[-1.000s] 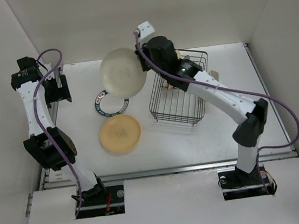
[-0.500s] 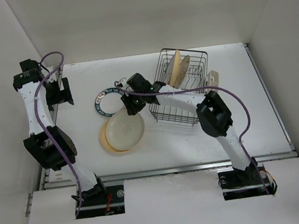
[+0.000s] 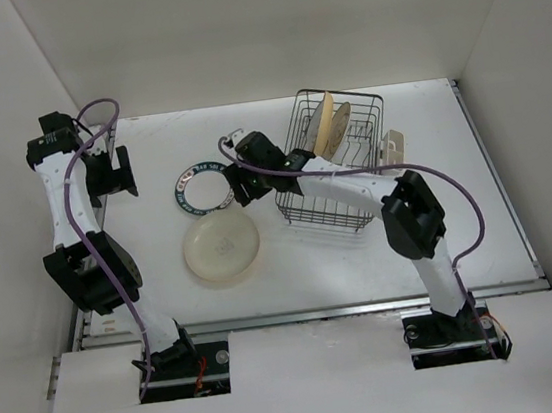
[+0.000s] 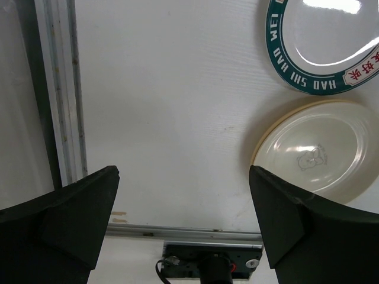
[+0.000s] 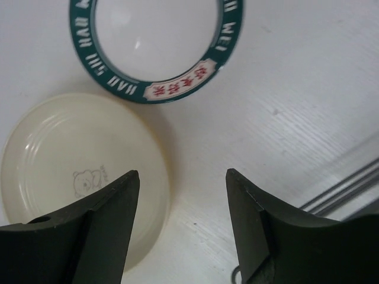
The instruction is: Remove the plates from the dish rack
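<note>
A pale cream plate [image 3: 223, 248] lies flat on the table, stacked on a tan one whose rim barely shows. Behind it lies a white plate with a dark green lettered rim [image 3: 205, 188]. Three plates [image 3: 327, 128] stand upright in the dark wire dish rack [image 3: 335, 209]. My right gripper [image 3: 237, 185] hovers open and empty between the flat plates and the rack. In the right wrist view it [image 5: 182, 172] sits just past the cream plate's [image 5: 71, 171] edge, below the green-rimmed plate [image 5: 155, 41]. My left gripper [image 3: 114, 173] is open and empty at the table's left.
A small beige holder [image 3: 393, 147] is clipped to the rack's right side. A metal rail [image 4: 62, 89] runs along the table's left edge beside my left gripper [image 4: 183, 171]. White walls enclose the table on three sides.
My right gripper brought the cream plate down from high up, laid it on the tan plate, opened and drew back towards the rack. The left arm has barely moved.
</note>
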You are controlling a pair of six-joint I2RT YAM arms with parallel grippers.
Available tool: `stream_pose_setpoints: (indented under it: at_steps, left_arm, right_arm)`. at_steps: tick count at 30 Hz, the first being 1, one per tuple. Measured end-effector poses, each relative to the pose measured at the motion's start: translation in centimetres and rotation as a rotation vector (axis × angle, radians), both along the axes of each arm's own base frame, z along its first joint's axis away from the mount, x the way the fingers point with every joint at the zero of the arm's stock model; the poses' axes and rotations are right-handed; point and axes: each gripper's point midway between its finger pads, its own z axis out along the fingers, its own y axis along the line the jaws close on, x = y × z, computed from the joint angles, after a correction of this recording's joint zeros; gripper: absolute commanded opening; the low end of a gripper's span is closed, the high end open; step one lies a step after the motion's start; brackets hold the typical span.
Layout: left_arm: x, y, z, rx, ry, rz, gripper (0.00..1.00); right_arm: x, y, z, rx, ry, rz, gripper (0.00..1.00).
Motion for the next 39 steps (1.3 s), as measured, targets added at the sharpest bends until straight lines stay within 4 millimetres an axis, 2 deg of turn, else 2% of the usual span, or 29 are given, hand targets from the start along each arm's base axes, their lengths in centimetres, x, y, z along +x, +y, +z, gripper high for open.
stream_pose_setpoints:
  at_steps: [2,5,8,12,20,28,32,35,36,39]
  left_arm:
    - [-0.1,-0.1,-0.2,-0.003,0.007,0.0,0.89]
    - [-0.1,-0.1,-0.2,-0.003,0.007,0.0,0.89]
    - [-0.1,-0.1,-0.2,-0.003,0.007,0.0,0.89]
    - [-0.1,0.0,-0.3,-0.002,0.006,0.0,0.89]
    - [-0.2,-0.1,-0.5,-0.006,0.012,-0.001,0.89]
    - [-0.2,-0.1,-0.5,-0.005,0.012,0.0,0.89]
    - [-0.2,-0.1,-0.6,-0.005,0.012,0.0,0.89]
    - [-0.2,-0.1,-0.7,-0.007,0.017,0.0,0.89]
    - [-0.3,-0.1,-0.7,-0.007,0.017,0.0,0.89]
    - [-0.2,-0.1,-0.7,-0.007,0.017,0.0,0.89]
  right_arm:
    - [1.0,-0.9,0.3,0.012,0.003,-0.053,0.66]
    - [1.8,-2.5,-1.0,0.0,0.026,-0.118,0.66]
    - [2.2,-2.5,-1.2,0.032,0.013,-0.164,0.64]
    - [1.5,-3.8,-0.8,0.052,0.013,-0.241,0.63]
    - [0.6,-9.1,-0.1,0.019,0.005,-0.412,0.63]
    - [0.1,-11.1,-0.3,-0.025,0.0,-0.46,0.63]
    - [-0.2,-12.7,-0.2,-0.067,0.001,-0.475,0.64]
    - [-0.5,-14.0,1.0,-0.083,-0.006,-0.463,0.66]
    - [-0.6,-14.2,1.8,-0.08,-0.014,-0.452,0.7]
    - [-0.7,-14.6,5.5,-0.034,-0.051,-0.421,0.73]
